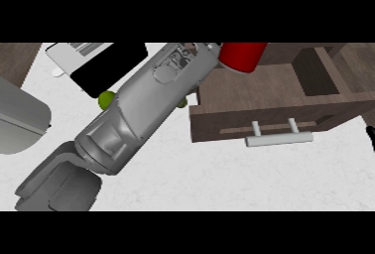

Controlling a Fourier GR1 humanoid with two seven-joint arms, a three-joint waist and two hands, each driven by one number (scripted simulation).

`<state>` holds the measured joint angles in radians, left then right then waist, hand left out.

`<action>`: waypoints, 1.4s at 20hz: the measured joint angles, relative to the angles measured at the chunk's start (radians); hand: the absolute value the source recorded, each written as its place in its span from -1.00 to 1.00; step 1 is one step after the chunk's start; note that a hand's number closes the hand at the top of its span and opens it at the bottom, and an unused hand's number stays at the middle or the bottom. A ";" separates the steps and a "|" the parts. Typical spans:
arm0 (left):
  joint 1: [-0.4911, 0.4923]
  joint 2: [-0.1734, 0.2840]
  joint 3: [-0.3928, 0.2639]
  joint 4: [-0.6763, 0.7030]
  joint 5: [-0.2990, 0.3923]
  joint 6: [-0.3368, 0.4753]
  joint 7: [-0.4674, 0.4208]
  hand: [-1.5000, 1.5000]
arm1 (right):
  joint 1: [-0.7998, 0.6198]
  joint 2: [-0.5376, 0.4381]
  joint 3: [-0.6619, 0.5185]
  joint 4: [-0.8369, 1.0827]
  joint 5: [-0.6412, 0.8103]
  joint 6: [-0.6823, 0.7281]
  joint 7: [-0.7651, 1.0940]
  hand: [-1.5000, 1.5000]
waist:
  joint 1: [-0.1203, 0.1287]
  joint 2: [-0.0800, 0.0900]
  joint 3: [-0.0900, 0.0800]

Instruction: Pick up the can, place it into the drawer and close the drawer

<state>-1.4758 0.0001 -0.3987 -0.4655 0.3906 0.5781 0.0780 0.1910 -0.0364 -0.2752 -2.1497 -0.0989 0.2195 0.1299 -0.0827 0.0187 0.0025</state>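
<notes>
The red can (242,56) hangs tilted at the top of the view, over the inside of the open wooden drawer (242,94). My left forearm runs up from the lower left to the can. My left hand (198,49) is mostly hidden behind its own wrist, and it is shut on the can's left side. The drawer's front panel carries a pale bar handle (282,138) and juts out over the white counter. Only a thin black sliver of my right hand (370,139) shows at the right edge, beside the drawer front.
A green round object (107,99) lies on the counter, partly under my left forearm. A flat black and white item (102,64) sits at the top left. A large rounded grey object (18,119) fills the left edge. White counter (219,178) spreads below the drawer.
</notes>
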 measured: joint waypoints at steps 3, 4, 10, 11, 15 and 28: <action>0.003 0.000 -0.037 0.014 0.024 0.026 -0.021 1.00 | -0.011 0.005 0.018 0.007 0.018 -0.012 -0.006 -1.00 | -0.005 0.001 0.000; 0.004 0.000 -0.048 0.019 0.032 0.032 -0.031 1.00 | -0.019 0.001 0.013 0.017 0.016 -0.011 -0.013 -1.00 | -0.008 0.002 0.000; -0.003 0.000 -0.097 0.076 0.058 0.043 -0.059 1.00 | -0.043 0.000 0.017 0.037 0.022 -0.016 -0.013 -1.00 | -0.020 0.006 0.000; -0.010 0.000 -0.107 0.083 0.060 0.045 -0.057 1.00 | -0.056 -0.004 0.015 0.044 0.021 -0.019 -0.008 -1.00 | -0.021 0.007 0.000; 0.010 0.000 -0.147 0.097 0.068 0.063 -0.089 -1.00 | -0.076 -0.005 0.022 0.052 0.030 -0.023 -0.010 -1.00 | -0.031 0.010 0.001; 0.049 0.000 -0.204 0.116 0.127 0.165 -0.132 -1.00 | -0.089 -0.009 0.040 0.018 0.031 -0.022 0.015 -1.00 | -0.051 0.014 0.000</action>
<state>-1.4265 0.0001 -0.6029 -0.3499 0.5175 0.7426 -0.0539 0.1021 -0.0455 -0.2353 -2.1315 -0.0684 0.1971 0.1444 -0.1334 0.0325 0.0025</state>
